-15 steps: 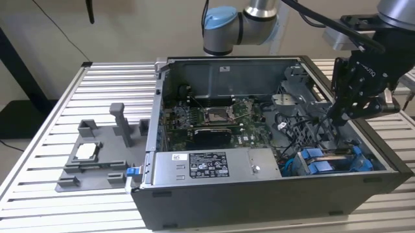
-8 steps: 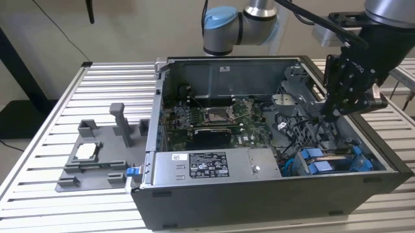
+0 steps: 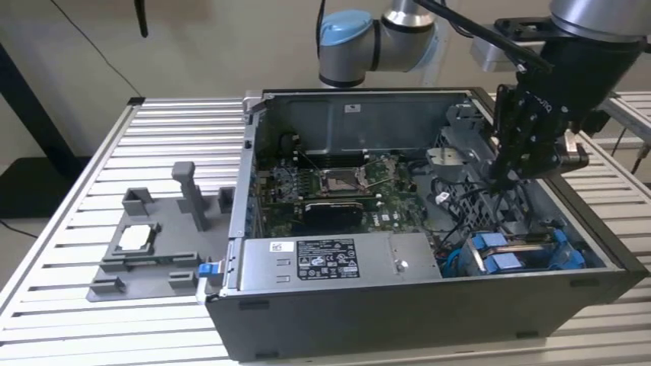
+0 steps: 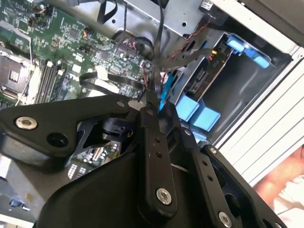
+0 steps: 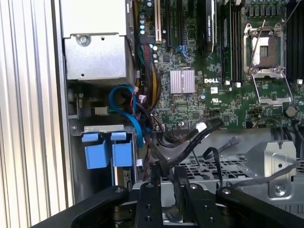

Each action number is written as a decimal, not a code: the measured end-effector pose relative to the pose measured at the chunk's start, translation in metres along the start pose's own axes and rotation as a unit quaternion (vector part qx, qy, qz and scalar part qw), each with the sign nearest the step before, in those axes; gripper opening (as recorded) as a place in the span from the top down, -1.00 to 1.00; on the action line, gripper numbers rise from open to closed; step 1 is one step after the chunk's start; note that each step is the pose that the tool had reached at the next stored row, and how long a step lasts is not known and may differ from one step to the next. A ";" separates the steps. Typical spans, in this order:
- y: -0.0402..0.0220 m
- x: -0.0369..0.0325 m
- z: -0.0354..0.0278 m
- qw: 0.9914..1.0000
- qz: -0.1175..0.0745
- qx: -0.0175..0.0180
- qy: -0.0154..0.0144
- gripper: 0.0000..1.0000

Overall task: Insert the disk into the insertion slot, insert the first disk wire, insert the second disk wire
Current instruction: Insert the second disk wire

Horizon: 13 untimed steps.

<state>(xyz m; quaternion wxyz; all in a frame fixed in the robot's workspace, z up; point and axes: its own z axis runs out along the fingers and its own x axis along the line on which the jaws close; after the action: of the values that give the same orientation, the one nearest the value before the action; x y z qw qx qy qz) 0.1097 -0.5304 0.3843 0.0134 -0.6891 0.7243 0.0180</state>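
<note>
One black wire (image 5: 190,145) is in the part-open pincer (image 5: 164,176) beside the disk (image 5: 107,152), seated in its slot (image 4: 237,85); cables (image 5: 149,126) near the disk may snag it and pull it askew.

Hand (image 3: 505,181) deep in open case (image 3: 407,313); loose black cables (image 5: 190,142) clutter the gap beside the insertion slot (image 3: 519,252). Free room over motherboard (image 3: 336,183), case walls all round.

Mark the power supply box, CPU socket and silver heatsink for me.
power supply box (image 3: 325,259), exterior view, on its printed label.
CPU socket (image 3: 341,181), exterior view, centre of the socket.
silver heatsink (image 5: 183,80), first wrist view, middle of its fins.
</note>
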 end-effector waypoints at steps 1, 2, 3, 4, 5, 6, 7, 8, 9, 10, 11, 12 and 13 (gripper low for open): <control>0.0013 0.0001 0.0000 1.000 -0.002 0.000 0.001 0.47; 0.0025 0.0001 0.0000 1.000 -0.005 0.000 0.002 0.47; 0.0034 0.0002 0.0000 1.000 -0.008 0.000 0.003 0.47; 0.0041 0.0001 0.0001 1.000 -0.010 0.000 0.003 0.47; 0.0048 0.0001 0.0001 1.000 -0.014 0.000 0.004 0.47; 0.0053 0.0000 0.0003 1.000 -0.018 0.000 0.005 0.47; 0.0058 0.0000 0.0005 1.000 -0.021 0.000 0.006 0.47; 0.0061 -0.0002 0.0008 1.000 -0.025 0.000 0.007 0.47; 0.0064 -0.0003 0.0012 1.000 -0.029 0.000 0.007 0.47; 0.0068 -0.0004 0.0017 0.999 -0.033 0.000 0.008 0.47; 0.0073 -0.0004 0.0023 0.999 -0.035 0.001 0.008 0.47; 0.0081 -0.0004 0.0029 0.999 -0.037 0.002 0.009 0.47; 0.0091 -0.0004 0.0036 0.999 -0.039 0.003 0.009 0.47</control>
<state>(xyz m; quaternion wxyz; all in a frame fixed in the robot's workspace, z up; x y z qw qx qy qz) 0.1006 -0.5294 0.3807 0.0097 -0.7166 0.6973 0.0087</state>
